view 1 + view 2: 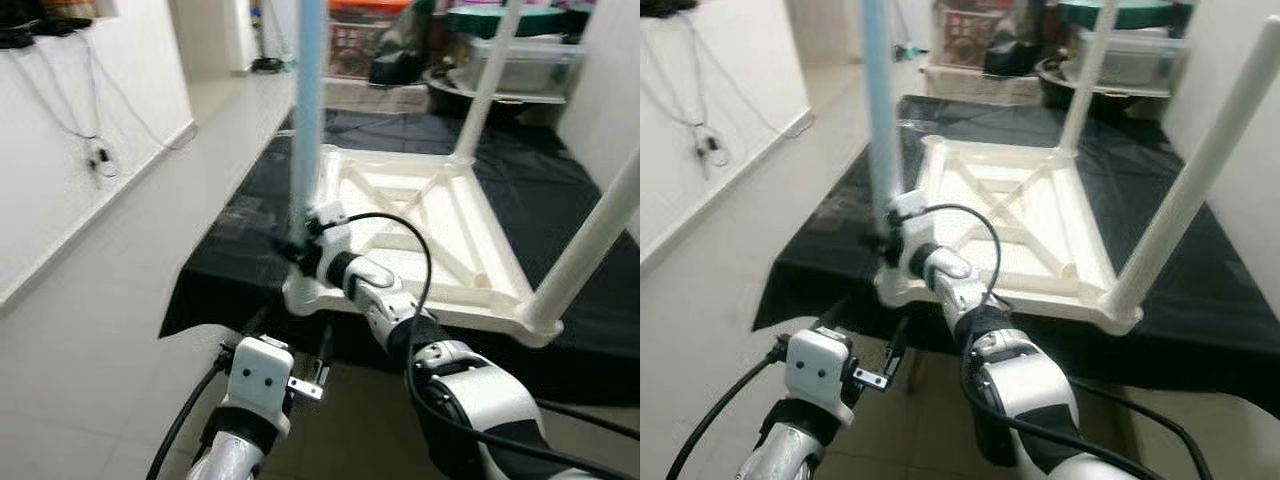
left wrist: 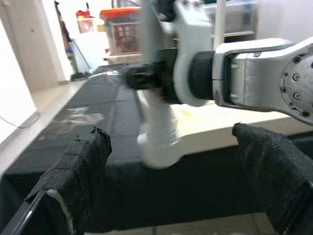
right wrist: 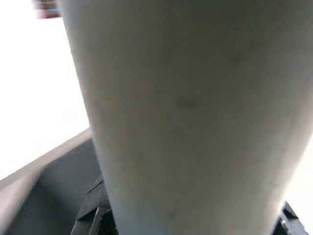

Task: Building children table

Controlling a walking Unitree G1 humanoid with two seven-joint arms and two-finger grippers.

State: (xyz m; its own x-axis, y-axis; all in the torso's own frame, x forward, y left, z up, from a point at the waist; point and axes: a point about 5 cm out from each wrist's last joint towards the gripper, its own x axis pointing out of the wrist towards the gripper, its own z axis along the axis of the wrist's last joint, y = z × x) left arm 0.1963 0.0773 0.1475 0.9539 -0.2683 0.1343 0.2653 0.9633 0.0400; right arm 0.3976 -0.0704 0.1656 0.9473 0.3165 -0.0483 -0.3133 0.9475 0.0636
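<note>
A white children's table lies upside down on a black cloth. A pale blue leg stands upright in its near left corner. My right gripper is shut on that leg just above the socket, and the leg looms close in the right wrist view. Two white legs stand in other corners, one near right and one far. My left gripper hangs open in front of the table's near edge, its taped fingers wide apart and holding nothing.
The black cloth covers a table and hangs over its near edge, ending above the tiled floor. A white wall with hanging cables runs along the left. Plastic bins and a shelf crowd the back.
</note>
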